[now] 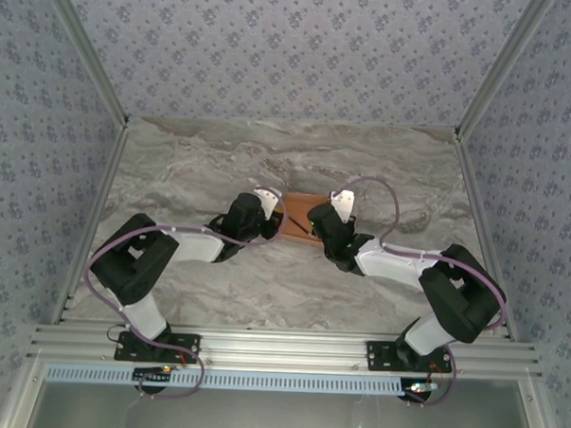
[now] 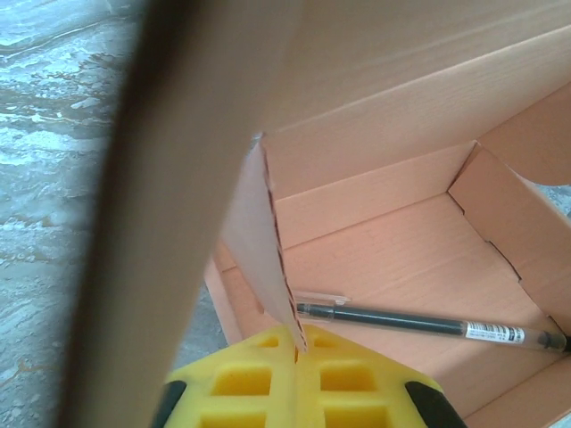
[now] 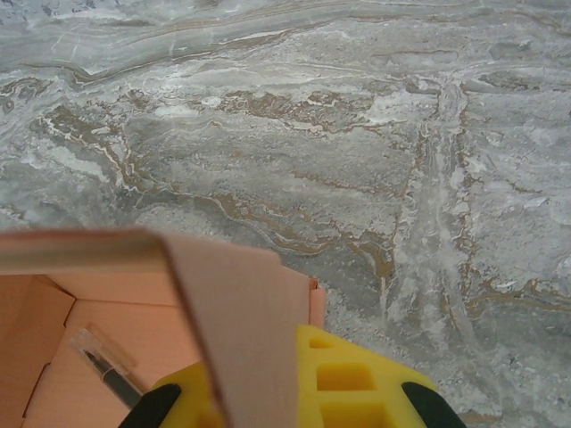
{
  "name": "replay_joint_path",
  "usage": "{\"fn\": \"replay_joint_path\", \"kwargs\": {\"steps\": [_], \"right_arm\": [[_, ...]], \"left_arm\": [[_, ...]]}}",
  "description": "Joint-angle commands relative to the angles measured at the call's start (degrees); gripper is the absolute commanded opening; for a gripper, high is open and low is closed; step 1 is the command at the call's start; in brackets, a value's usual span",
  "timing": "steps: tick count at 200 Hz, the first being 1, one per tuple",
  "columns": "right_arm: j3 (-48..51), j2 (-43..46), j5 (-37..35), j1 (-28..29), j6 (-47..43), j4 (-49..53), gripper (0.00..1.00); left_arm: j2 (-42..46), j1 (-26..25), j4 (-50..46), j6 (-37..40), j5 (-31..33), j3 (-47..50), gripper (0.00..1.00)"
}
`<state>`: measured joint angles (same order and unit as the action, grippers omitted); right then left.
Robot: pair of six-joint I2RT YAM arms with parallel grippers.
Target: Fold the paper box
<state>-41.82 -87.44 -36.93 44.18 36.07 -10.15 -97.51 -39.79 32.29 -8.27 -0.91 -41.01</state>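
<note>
I saw the paper box sitting open near the middle of the marble surface. At the box's left end my left fingers were pinched tight on an upright side flap. At its right end my right fingers clamped another flap. A black pen lay inside the box.

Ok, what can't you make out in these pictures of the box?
- Top view: left gripper and right gripper cover the ends of the paper box; outline unclear.
- Left wrist view: a blurred card panel blocks the left side; pen label too small.
- Right wrist view: the gripper and the picture's edge hide the pen's end.
</note>
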Motion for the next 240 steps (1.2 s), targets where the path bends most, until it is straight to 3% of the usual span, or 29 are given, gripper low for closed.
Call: {"fn": "replay_joint_path", "kwargs": {"steps": [1, 190, 240], "right_arm": [[1.52, -0.98, 2.66, 1.4, 2.91, -0.31, 0.07], [6.4, -2.54, -7.09, 8.37, 6.69, -0.39, 0.07], [5.64, -2.12, -7.97, 8.37, 5.36, -0.14, 0.07]], "left_arm": [[0.81, -0.91, -0.26, -0.89, 0.2, 2.03, 0.0], [4.16, -1.28, 1.5, -1.91, 3.98, 7.34, 0.0], [5.94, -1.29, 1.54, -2.69, 3.74, 8.73, 0.12]]}}
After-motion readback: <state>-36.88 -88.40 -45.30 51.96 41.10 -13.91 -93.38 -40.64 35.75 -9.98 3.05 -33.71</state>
